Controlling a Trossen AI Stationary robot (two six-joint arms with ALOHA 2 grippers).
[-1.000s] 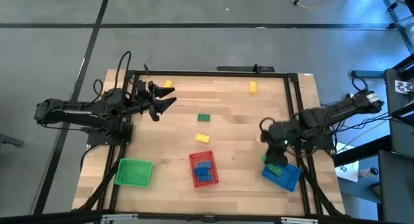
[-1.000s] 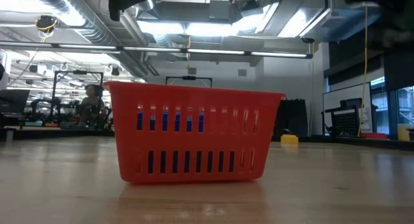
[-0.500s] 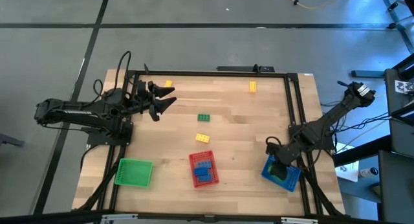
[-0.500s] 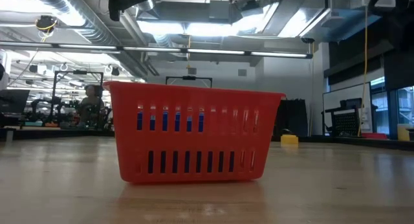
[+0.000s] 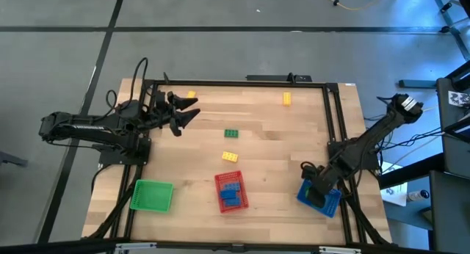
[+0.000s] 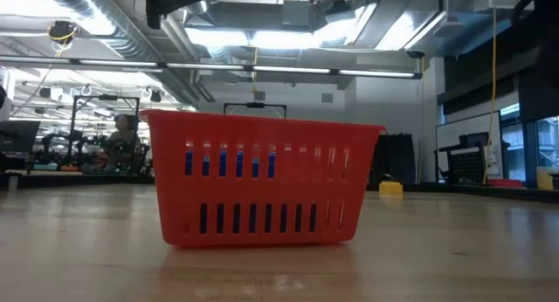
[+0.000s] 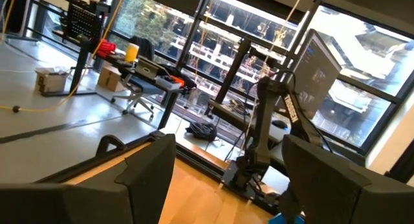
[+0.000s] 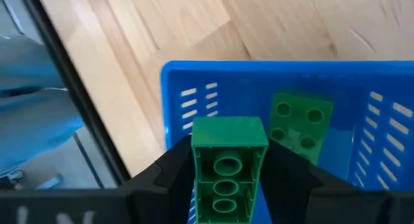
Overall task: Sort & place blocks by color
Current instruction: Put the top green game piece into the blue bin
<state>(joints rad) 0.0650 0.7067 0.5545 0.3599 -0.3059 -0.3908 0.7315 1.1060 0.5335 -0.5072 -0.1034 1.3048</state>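
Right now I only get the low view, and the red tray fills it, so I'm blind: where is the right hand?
Observer: The right hand is over the blue tray, at the right edge of the table.
Operator: Holding anything?
Observer: Yes, it is shut on a green block.
Operator: Is that tray empty?
Observer: No, a second green block lies inside it.

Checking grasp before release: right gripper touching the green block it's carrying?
Touching. Right wrist view shows both dark fingers pressed against the sides of the green block, held by the right gripper above the blue tray.
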